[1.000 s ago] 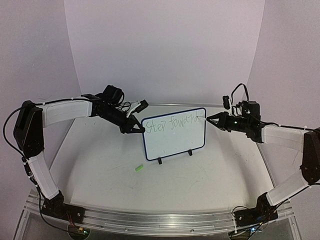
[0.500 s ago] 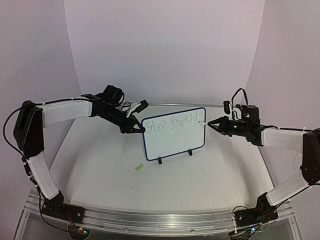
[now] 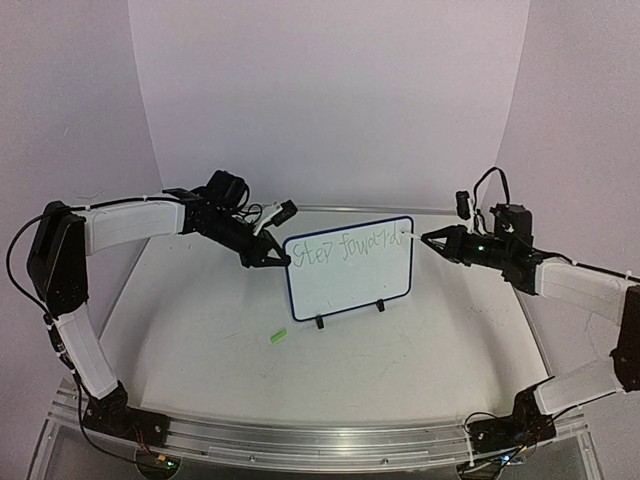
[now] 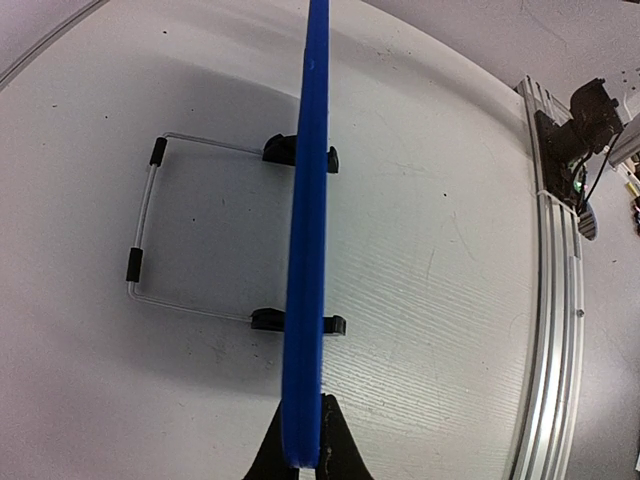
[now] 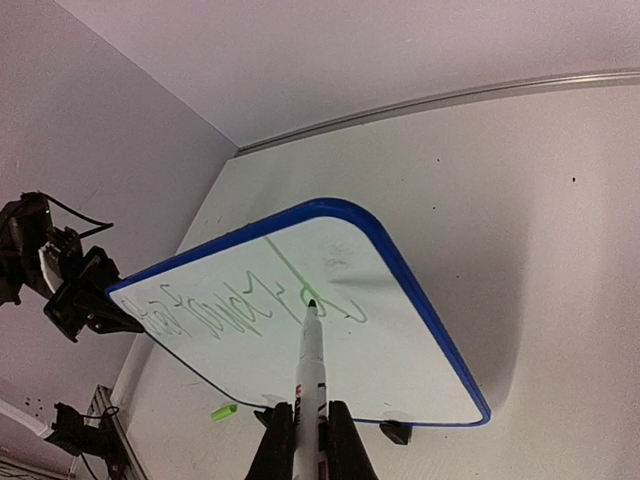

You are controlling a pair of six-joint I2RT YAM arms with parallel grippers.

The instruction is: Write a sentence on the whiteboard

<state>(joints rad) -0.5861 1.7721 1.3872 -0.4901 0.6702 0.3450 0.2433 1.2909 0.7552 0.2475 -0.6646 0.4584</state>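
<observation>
The whiteboard (image 3: pixel 352 288) stands upright mid-table on two black clip feet (image 3: pixel 320 322), blue frame around it. One line of the sentence (image 3: pixel 345 247), thin greenish writing, runs along its top. My left gripper (image 3: pixel 281 262) is shut on the board's left edge; in the left wrist view the blue frame (image 4: pixel 308 230) sits edge-on between the jaws of this gripper (image 4: pixel 305 452). My right gripper (image 5: pixel 305 432) is shut on a white marker (image 5: pixel 312 360). Its tip is at the last letters, near the board's top right corner (image 3: pixel 404 238).
A green marker cap (image 3: pixel 278 337) lies on the table in front of the board's left foot. The wire stand (image 4: pixel 148 232) sticks out behind the board. An aluminium rail (image 3: pixel 320 432) runs along the near table edge. White walls close in at the back and sides.
My right wrist dipped, then rose and shifted right, with the marker tip staying at the end of the written line. The left arm and the board have not moved.
</observation>
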